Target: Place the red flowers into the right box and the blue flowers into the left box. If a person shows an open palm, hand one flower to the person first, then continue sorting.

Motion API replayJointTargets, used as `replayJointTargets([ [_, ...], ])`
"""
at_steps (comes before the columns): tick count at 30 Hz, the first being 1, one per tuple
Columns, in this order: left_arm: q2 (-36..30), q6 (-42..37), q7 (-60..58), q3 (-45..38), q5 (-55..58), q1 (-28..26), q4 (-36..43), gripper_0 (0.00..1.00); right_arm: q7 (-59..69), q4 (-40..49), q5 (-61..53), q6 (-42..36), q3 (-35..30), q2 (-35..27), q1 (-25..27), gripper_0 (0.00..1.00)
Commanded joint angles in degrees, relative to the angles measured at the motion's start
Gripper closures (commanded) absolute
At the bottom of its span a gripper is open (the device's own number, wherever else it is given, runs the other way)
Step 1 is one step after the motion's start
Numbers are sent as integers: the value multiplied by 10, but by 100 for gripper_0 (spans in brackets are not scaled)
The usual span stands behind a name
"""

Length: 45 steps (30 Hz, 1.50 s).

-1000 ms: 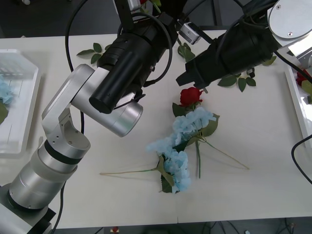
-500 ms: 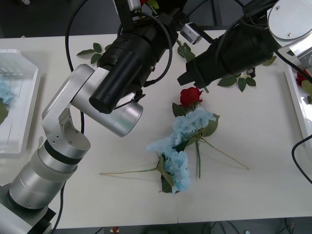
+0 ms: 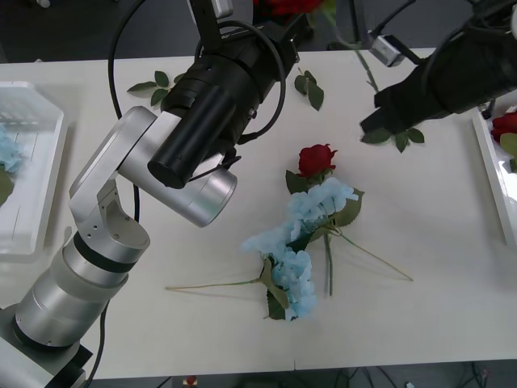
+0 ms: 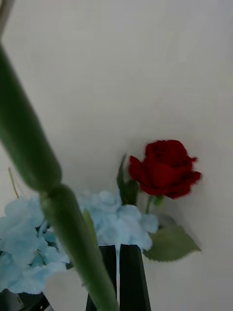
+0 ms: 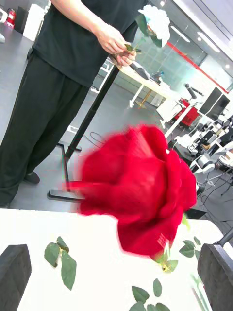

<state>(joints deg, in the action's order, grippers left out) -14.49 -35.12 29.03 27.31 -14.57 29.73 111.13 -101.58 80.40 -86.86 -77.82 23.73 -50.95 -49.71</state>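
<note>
Pinching a red rose (image 5: pixel 141 189) by its stem in the closed right gripper (image 4: pixel 119 250), white right box (image 3: pixel 487 162) nearby rightward, left gripper (image 5: pixel 116 267) wide open, empty.

Robotics lab or open workshop hall. White table (image 3: pixel 436 267) stands on a grey floor (image 5: pixel 29 146). Beyond its far edge: long workbench (image 5: pixel 145 85), black stand with a floor base (image 5: pixel 73 146), ceiling strip lights (image 5: pixel 182 34), more machines (image 5: pixel 187 114) at the back.

Even overhead light; soft shadows; near rose (image 5: pixel 138 189) motion-blurred.
</note>
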Motion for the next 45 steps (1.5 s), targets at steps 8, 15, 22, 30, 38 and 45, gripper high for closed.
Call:
replayJointTargets([
  [8, 12, 11, 4, 7, -9, -15, 4, 0, -3, -196, -68, -35, -4, -198, -28, 100],
  [15, -58, 12, 28, -18, 52, -24, 44, 0, -167, -382, -22, -78, -4, -273, -27, 100],
  [22, -121, -126, 252, -104, 288, -78, 117, 0, -252, -491, 73, -13, 0, -250, -2, 100],
  [30, -155, -297, 530, -223, 496, -135, 181, 0, -228, -568, 104, 116, 0, -145, 22, 100],
  [38, -201, -407, 777, -244, 582, -211, 237, 0, -143, -616, 161, 203, 2, -73, 22, 100],
  [45, -221, -473, 916, -201, 592, -219, 239, 0, -134, -641, 166, 221, 2, -51, 23, 100],
])
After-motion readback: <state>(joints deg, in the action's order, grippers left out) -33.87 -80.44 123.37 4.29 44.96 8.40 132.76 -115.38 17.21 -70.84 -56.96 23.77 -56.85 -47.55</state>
